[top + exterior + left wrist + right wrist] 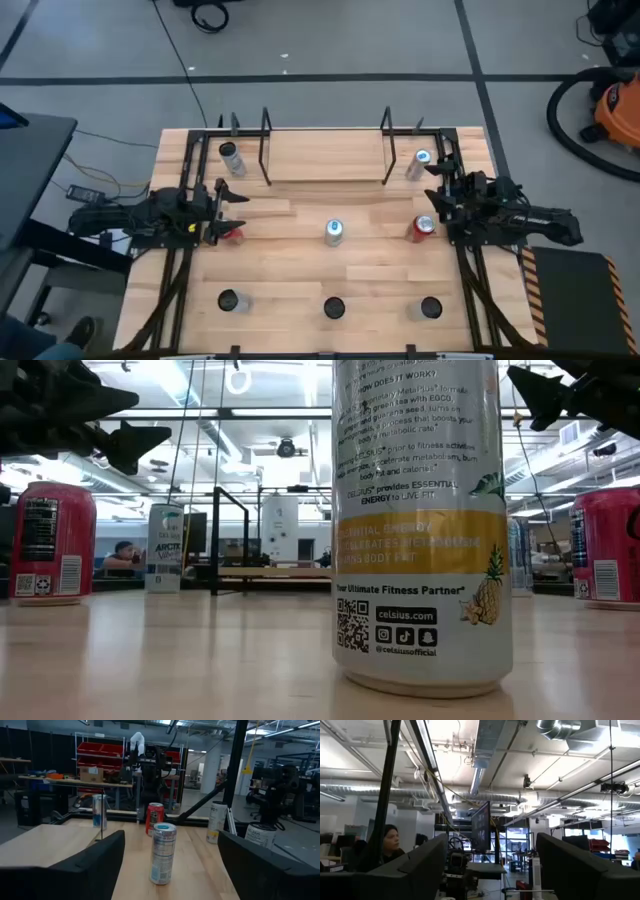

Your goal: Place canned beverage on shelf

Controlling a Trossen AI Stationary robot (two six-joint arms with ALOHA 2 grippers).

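The can [333,232] stands upright mid-worktop, in front of the shelf [325,157] and apart from it. The left hand [240,208] hovers open well off to its left, above its top; the right hand [432,196], also open, waits on the can's other side. I judge the can rigid, thin-walled, smooth and a bit slippery: grip mid-body, gently, keeping it upright.

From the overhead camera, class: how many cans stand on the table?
8: two at the back, left and right; three in the middle row, left red, centre, right red; three in front. None appear hidden.
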